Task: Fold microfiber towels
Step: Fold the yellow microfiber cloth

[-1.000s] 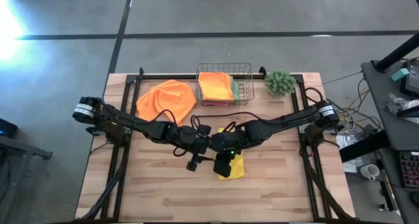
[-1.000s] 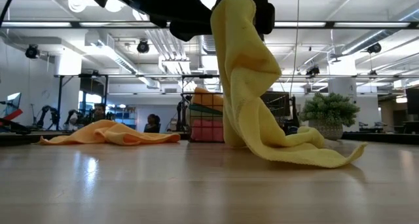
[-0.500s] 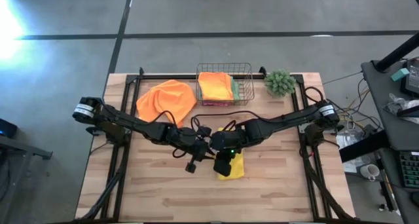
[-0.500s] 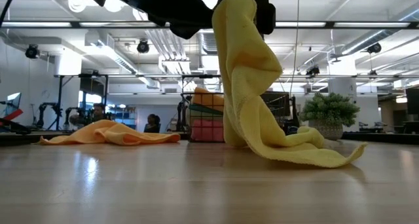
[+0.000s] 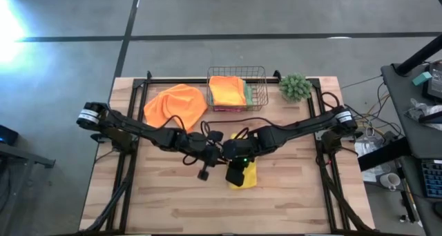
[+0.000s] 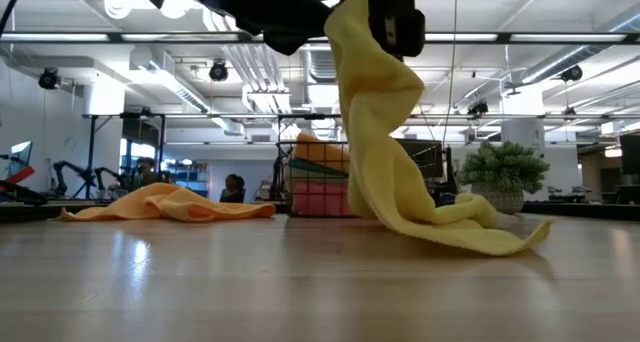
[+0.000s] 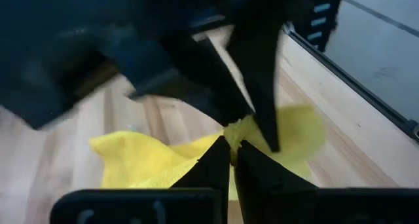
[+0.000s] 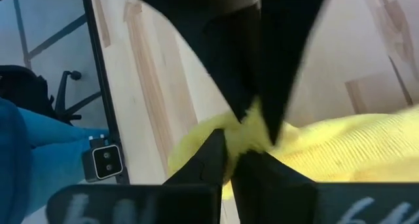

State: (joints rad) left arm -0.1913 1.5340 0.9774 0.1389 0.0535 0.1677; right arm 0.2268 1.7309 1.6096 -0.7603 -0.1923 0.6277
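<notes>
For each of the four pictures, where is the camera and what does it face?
High: overhead, facing down; both arms, yellow towel.
Low: table height, facing across; towel hanging from grippers above.
Left wrist: behind left gripper, shut on towel.
Right wrist: behind right gripper, shut on towel.
Shared: all show the towel.

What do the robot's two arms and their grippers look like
Both arms are black, slender and jointed, with silver-grey rings at the shoulder joints and thin black cables looping along them. The left gripper and right gripper each have two dark, tapering wedge-shaped fingers.
</notes>
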